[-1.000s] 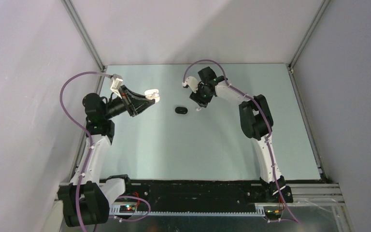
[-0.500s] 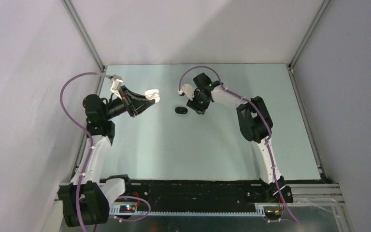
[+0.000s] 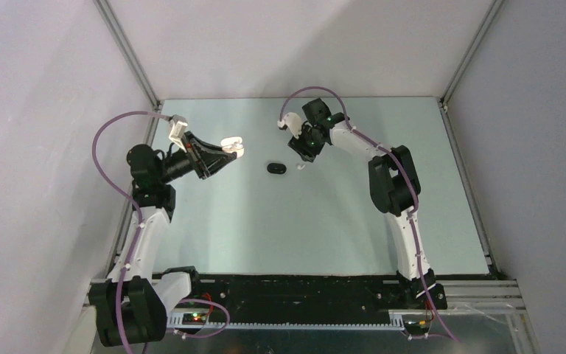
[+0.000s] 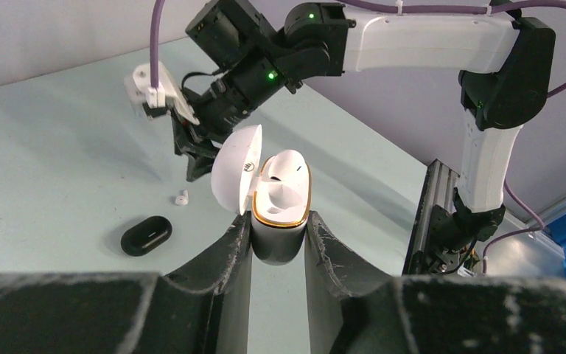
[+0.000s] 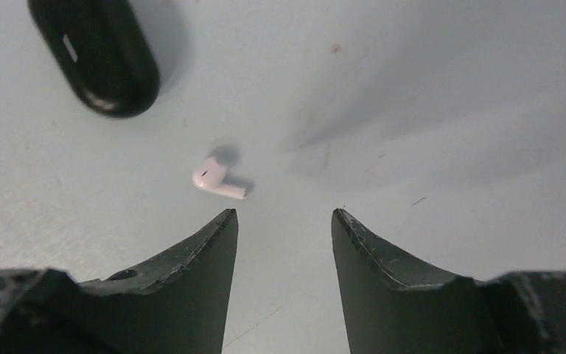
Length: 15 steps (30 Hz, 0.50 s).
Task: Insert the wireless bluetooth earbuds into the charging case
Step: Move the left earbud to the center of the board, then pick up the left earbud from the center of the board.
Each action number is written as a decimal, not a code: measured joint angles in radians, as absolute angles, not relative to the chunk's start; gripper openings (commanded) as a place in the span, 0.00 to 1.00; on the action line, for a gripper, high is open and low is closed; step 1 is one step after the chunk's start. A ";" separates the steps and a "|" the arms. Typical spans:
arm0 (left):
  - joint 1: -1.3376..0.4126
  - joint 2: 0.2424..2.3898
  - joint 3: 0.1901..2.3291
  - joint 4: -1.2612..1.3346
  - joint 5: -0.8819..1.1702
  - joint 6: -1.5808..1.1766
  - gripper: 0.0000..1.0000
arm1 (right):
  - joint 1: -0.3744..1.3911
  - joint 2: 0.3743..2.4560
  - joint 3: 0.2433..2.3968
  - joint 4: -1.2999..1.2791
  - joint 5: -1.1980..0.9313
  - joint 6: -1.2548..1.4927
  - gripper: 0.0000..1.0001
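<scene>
White earbud (image 5: 214, 177) remains unpicked toward the table's (image 3: 265, 221) far edge; the right gripper (image 5: 284, 221) was raised again, jaws apart. The charging case (image 4: 280, 214) is clamped, lid open, by the left gripper (image 4: 278, 236).

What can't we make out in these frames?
- Case lower half: left wrist view, hidden between left gripper fingers.
- Case slots: left wrist view, angle hides what fills them.
- Earbud: top view, too small for detail.
- Black pebble: right wrist view, cut by top edge.
</scene>
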State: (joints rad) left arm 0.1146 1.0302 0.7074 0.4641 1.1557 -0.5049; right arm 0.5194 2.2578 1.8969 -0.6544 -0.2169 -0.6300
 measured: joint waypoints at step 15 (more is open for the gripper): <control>0.128 1.030 0.711 0.357 1.156 -0.456 0.00 | 0.529 2.381 2.009 -0.638 -0.154 -0.649 0.53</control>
